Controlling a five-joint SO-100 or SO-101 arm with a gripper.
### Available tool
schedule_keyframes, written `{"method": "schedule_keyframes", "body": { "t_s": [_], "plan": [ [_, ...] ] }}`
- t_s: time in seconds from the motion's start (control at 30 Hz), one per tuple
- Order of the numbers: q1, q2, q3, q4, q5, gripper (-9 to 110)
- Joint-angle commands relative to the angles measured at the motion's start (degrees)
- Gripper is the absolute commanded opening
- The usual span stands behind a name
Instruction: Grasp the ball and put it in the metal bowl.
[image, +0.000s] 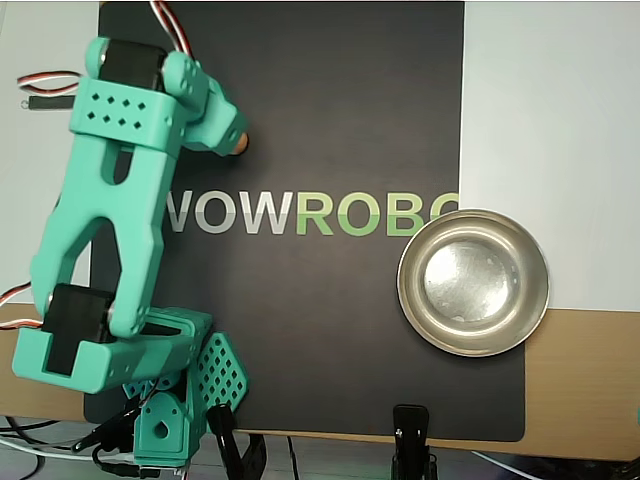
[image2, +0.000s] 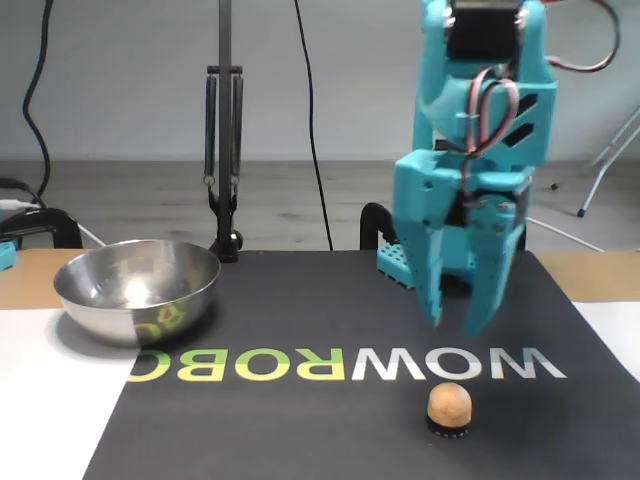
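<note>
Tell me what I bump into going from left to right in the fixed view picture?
Metal bowl → black stand behind it → gripper, hanging open over the mat with the ball right under it, so those two share one spot.

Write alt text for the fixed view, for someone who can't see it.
A teal robot arm hangs its open pincer above a small tan ball on a black mat, not touching it. A shiny metal bowl sits empty at the mat's left edge.
</note>
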Motion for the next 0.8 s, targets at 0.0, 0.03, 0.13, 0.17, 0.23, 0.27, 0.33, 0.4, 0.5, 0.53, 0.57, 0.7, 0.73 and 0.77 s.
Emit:
{"method": "schedule_keyframes", "body": {
  "t_s": [0.0,0.03,0.13,0.17,0.23,0.27,0.33,0.4,0.5,0.53,0.57,0.7,0.73,0.77],
  "plan": [
    [0.26,0.26,-0.18,-0.18,-0.35,33],
    [0.53,0.26,-0.18,-0.18,-0.35,33],
    [0.97,0.26,-0.18,-0.18,-0.35,33],
    [1.05,0.26,-0.18,-0.18,-0.35,35],
    [1.05,0.26,-0.18,-0.18,-0.35,41],
    [1.14,0.26,-0.18,-0.18,-0.35,42],
    [1.14,0.26,-0.18,-0.18,-0.35,43],
    [1.23,0.26,-0.18,0.00,-0.35,44],
    [1.67,0.18,0.97,-0.35,-0.79,44],
    [1.76,0.18,1.67,-0.35,-2.11,44],
    [2.02,0.18,2.46,-0.35,-3.25,44],
    [2.02,0.18,3.78,-0.35,-3.87,44],
    [2.11,0.18,3.78,-0.35,-3.87,44],
    [2.11,0.18,3.87,-0.44,-3.87,44]
  ]
}}
